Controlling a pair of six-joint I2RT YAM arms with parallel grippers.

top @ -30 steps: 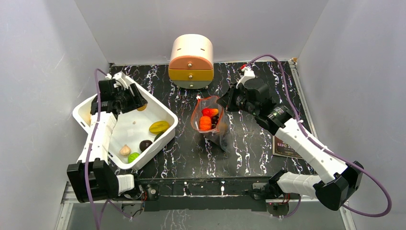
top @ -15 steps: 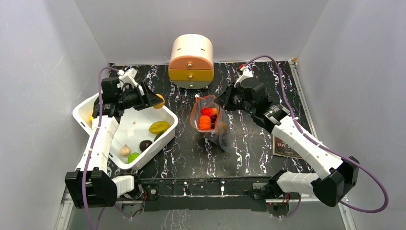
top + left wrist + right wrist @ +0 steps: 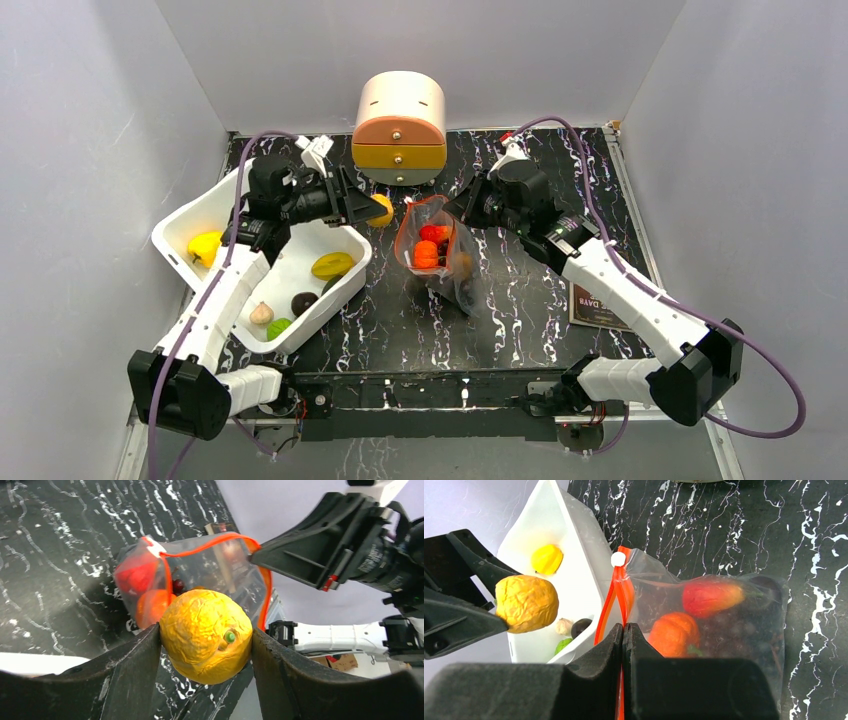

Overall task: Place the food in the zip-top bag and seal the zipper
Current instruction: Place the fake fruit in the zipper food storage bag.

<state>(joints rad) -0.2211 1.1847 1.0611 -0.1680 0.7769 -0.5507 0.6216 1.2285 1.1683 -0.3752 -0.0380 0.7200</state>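
Note:
My left gripper (image 3: pixel 372 209) is shut on a wrinkled yellow-orange toy fruit (image 3: pixel 206 635), also seen from above (image 3: pixel 381 210), and holds it in the air just left of the open mouth of the zip-top bag (image 3: pixel 436 250). The clear bag holds a red piece (image 3: pixel 710 595), an orange piece (image 3: pixel 674 631) and dark grapes. My right gripper (image 3: pixel 624 630) is shut on the bag's red-orange zipper strip (image 3: pixel 616 592) and holds the rim up; its white slider tab (image 3: pixel 618 559) is at the far end. The fruit shows at left in the right wrist view (image 3: pixel 526 603).
A white tub (image 3: pixel 345 272) at left holds a yellow piece (image 3: pixel 205 246), an olive piece (image 3: pixel 331 264), a dark piece, a tan piece and a green piece. A small drawer chest (image 3: pixel 400 128) stands at the back. A dark card (image 3: pixel 590 305) lies at right.
My left arm has lifted the yellow-orange fruit out of the tub and carried it right to the bag's mouth. The right gripper has kept its hold on the rim, shifting slightly left.

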